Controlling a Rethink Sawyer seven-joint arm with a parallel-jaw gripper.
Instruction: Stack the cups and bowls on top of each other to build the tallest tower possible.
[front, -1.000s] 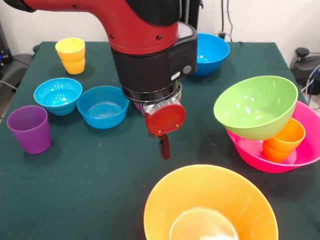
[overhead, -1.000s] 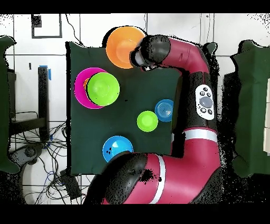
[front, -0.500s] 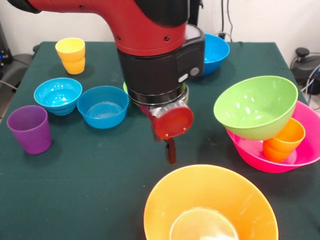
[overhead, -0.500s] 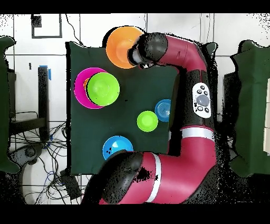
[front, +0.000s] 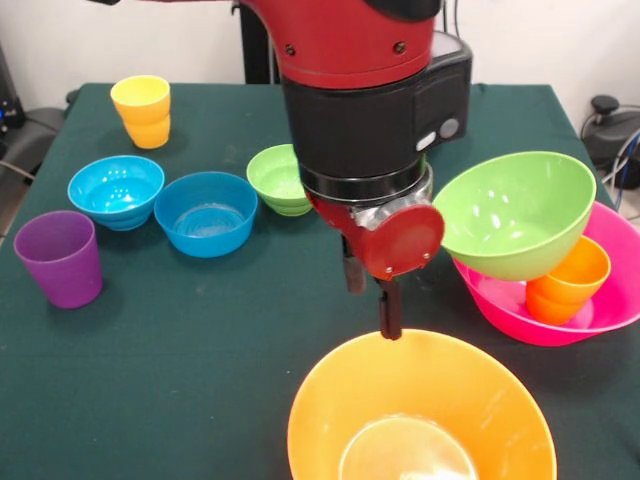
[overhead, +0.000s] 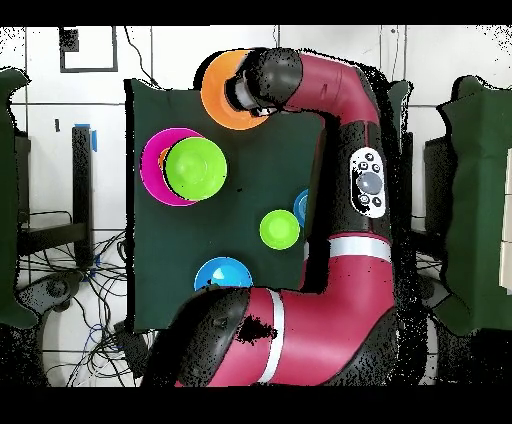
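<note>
The large orange bowl (front: 420, 410) sits upright at the near edge. My gripper (front: 370, 298) is open and empty, its two dark fingers (front: 388, 315) hanging right at the bowl's far rim. To the right, the large pink bowl (front: 520, 325) holds the orange cup (front: 570, 280), and the medium green bowl (front: 515, 210) rests tilted on that cup. From overhead, my wrist (overhead: 262, 80) covers the right edge of the orange bowl (overhead: 222, 90), beside the pink bowl (overhead: 152, 165) and green bowl (overhead: 195, 170).
On the green cloth (front: 200, 340) stand a small green bowl (front: 280, 180), a small blue bowl (front: 205, 212), a cyan bowl (front: 115, 190), a purple cup (front: 60, 258) and a yellow cup (front: 141, 110). A medium blue bowl (overhead: 222, 278) shows from overhead.
My arm has moved toward the large orange bowl, bringing the gripper from mid-table to the bowl's far rim. The small green bowl is uncovered. No bowl or cup has moved.
</note>
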